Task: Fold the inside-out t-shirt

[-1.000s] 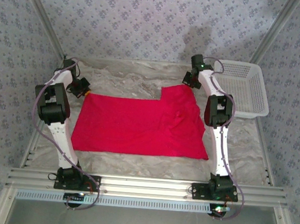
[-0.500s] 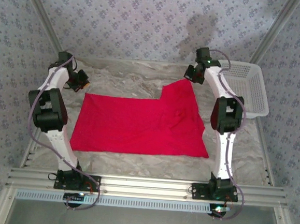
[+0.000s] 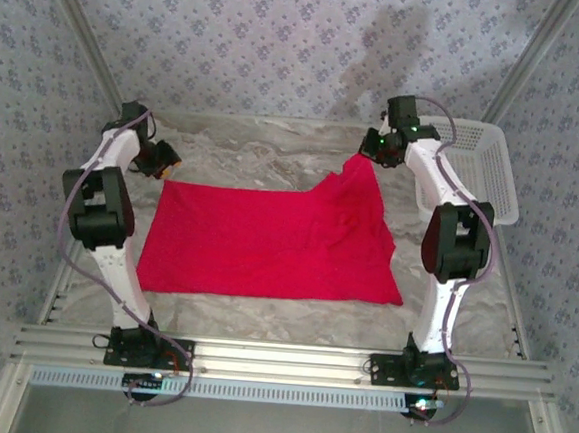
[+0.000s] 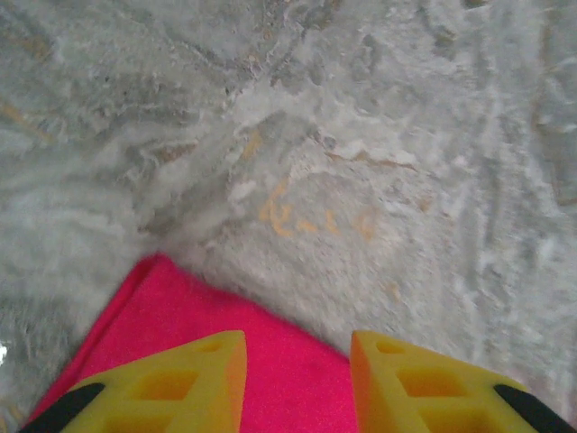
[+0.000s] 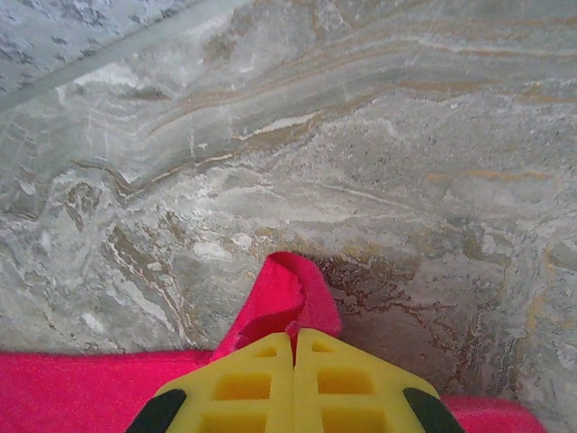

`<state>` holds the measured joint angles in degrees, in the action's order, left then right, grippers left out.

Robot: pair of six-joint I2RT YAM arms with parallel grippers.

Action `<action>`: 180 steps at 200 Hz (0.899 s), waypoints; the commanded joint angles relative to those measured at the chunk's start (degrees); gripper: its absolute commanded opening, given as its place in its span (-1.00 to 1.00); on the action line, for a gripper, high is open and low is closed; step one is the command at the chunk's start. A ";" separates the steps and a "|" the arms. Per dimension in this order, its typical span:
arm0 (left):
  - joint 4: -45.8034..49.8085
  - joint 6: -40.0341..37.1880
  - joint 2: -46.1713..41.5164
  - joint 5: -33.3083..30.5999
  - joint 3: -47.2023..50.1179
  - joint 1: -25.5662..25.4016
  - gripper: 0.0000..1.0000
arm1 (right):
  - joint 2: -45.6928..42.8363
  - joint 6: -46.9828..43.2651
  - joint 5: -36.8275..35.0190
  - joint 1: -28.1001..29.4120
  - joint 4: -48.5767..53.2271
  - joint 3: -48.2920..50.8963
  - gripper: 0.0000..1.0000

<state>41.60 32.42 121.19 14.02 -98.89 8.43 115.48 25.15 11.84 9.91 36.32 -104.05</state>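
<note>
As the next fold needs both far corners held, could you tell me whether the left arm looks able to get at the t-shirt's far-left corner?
Probably yes: the left gripper is open right over that corner of the t-shirt, and nothing lies between them.

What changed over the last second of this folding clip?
The right gripper, shut on the t-shirt at its far right corner, drew it up and farther back-right. The left gripper, open, rose slightly above the far left corner. The rest stayed flat.
</note>
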 commanded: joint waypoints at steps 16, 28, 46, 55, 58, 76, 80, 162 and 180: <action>9.31 -3.06 5.62 -7.90 -7.92 -0.41 -0.24 | 0.93 -1.89 1.17 0.42 -0.19 -0.10 -1.00; 11.03 -3.29 6.88 -9.61 -9.80 -0.63 -0.24 | 1.14 -1.80 1.34 0.42 -0.17 -0.35 -1.00; 12.49 -3.57 7.72 -12.18 -11.22 -1.25 -0.24 | 1.49 -1.70 1.51 0.30 -0.05 -0.78 -1.00; 12.49 -3.60 8.03 -12.69 -11.45 -1.46 -0.24 | 1.65 -1.69 1.52 0.20 -0.02 -1.04 -1.00; 12.52 -3.60 8.16 -12.62 -11.46 -1.55 -0.24 | 1.67 -1.66 1.57 0.20 0.01 -1.06 -1.00; 12.73 -3.27 9.54 -12.38 -12.06 -1.83 -0.28 | 2.01 -1.40 1.73 0.04 0.20 -1.57 -1.00; 12.90 -3.18 9.94 -12.28 -12.30 -1.82 -0.30 | 2.03 -1.41 1.78 0.07 0.33 -1.64 -1.00; 14.75 -1.49 13.81 -11.87 -12.55 -2.01 -0.44 | 3.00 -0.02 2.40 -0.81 0.84 -2.56 -1.00; 14.67 -1.49 14.17 -11.84 -14.43 -2.01 -0.92 | 3.00 0.12 2.40 -0.88 1.03 -2.72 -1.00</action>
<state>54.11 30.92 133.25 2.66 -111.31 6.48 117.67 24.60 12.97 9.43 36.16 -104.64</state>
